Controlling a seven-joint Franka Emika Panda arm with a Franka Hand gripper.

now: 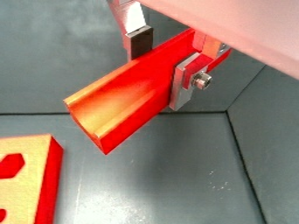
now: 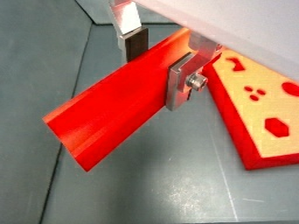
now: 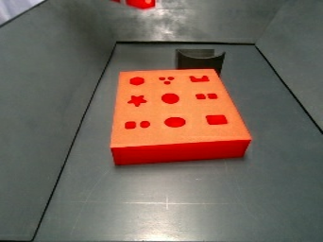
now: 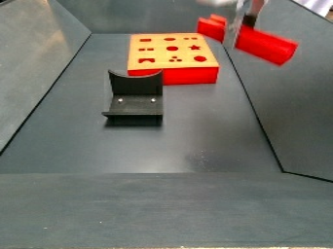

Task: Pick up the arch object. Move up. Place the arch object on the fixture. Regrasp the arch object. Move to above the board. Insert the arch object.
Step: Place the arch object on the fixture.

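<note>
My gripper (image 1: 163, 63) is shut on the arch object (image 1: 122, 98), a bright red bar held across the two silver fingers, high above the floor. It shows the same way in both wrist views (image 2: 160, 66), with the bar (image 2: 111, 109) sticking out to one side. In a side view the held bar (image 4: 264, 44) hangs at the far right, beyond and beside the board (image 4: 173, 56). The fixture (image 4: 134, 97) stands bare on the floor in front of the board. In a side view the bar (image 3: 139, 3) just shows at the top edge, behind the board (image 3: 175, 113) and the fixture (image 3: 202, 60).
Grey walls (image 3: 76, 57) slope up around the dark floor on all sides. The board's corner lies below the gripper in both wrist views (image 1: 30, 171) (image 2: 263, 114).
</note>
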